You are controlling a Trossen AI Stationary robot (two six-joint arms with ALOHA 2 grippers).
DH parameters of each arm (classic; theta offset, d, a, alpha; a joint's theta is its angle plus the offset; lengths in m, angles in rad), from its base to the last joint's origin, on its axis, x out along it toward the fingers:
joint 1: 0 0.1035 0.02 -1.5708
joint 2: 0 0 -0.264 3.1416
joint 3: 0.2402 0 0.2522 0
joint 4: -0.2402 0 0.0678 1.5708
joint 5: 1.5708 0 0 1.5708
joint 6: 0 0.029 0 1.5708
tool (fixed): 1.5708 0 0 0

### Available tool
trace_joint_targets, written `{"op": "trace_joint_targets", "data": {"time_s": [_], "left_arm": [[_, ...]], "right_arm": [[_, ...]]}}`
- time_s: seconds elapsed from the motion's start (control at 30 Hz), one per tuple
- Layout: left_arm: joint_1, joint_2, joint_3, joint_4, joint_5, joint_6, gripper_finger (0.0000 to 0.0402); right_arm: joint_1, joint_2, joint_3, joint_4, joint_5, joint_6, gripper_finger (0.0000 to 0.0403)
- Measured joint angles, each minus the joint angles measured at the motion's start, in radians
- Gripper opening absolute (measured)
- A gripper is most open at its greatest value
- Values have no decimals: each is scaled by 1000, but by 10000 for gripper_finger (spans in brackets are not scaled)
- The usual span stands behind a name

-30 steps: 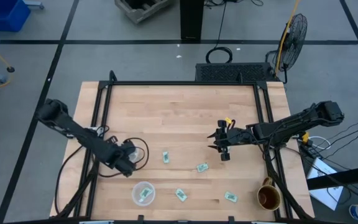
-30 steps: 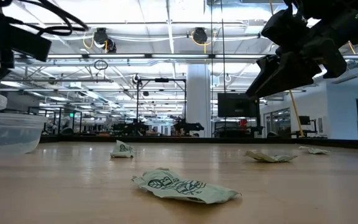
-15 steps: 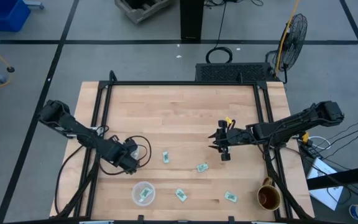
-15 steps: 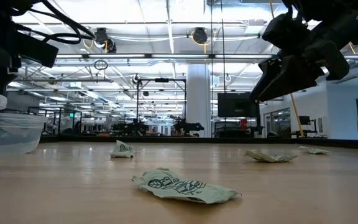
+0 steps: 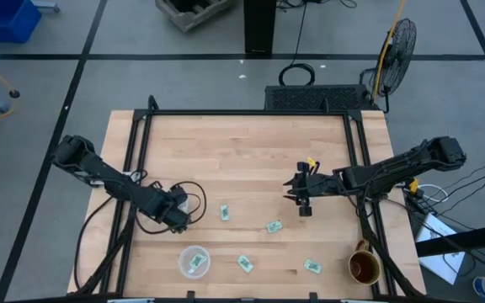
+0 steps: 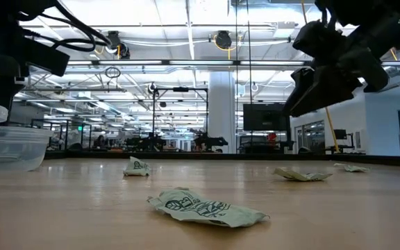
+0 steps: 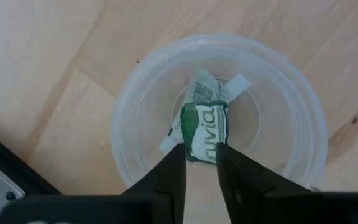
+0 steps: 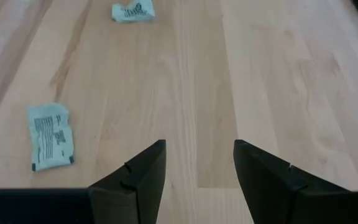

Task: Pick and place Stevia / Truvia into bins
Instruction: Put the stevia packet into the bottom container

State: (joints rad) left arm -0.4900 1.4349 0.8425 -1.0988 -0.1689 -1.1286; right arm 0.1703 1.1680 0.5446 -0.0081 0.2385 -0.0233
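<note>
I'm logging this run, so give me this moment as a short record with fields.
left gripper: over a clear cup, releasing a Truvia sachet
cup contents: another sachet beneath
right gripper: open, above bare table
second cup: holds one sachet
loose sachets: four on the table, one at
mug: near right corner

Overhead, tabletop-level and two close wrist cameras share one wooden table [image 5: 242, 151].

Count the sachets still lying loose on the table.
4 loose sachets: one just right of the left gripper, one below the right gripper, and two near the front edge. More sit inside the cups.
</note>
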Motion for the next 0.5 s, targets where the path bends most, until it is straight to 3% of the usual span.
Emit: {"op": "trace_joint_targets", "data": {"time_s": [0.13, 0.37, 0.5], "left_arm": [[1, -1, 0, 0, 39, 7, 110], [54, -11, 5, -7, 247, -4, 111], [102, -11, 30, -9, 240, 27, 111]], "right_arm": [[0, 0, 0, -64, 20, 50, 183], [-16, 0, 0, -304, 105, 268, 183], [-20, 0, 0, -431, 102, 411, 183]]}}
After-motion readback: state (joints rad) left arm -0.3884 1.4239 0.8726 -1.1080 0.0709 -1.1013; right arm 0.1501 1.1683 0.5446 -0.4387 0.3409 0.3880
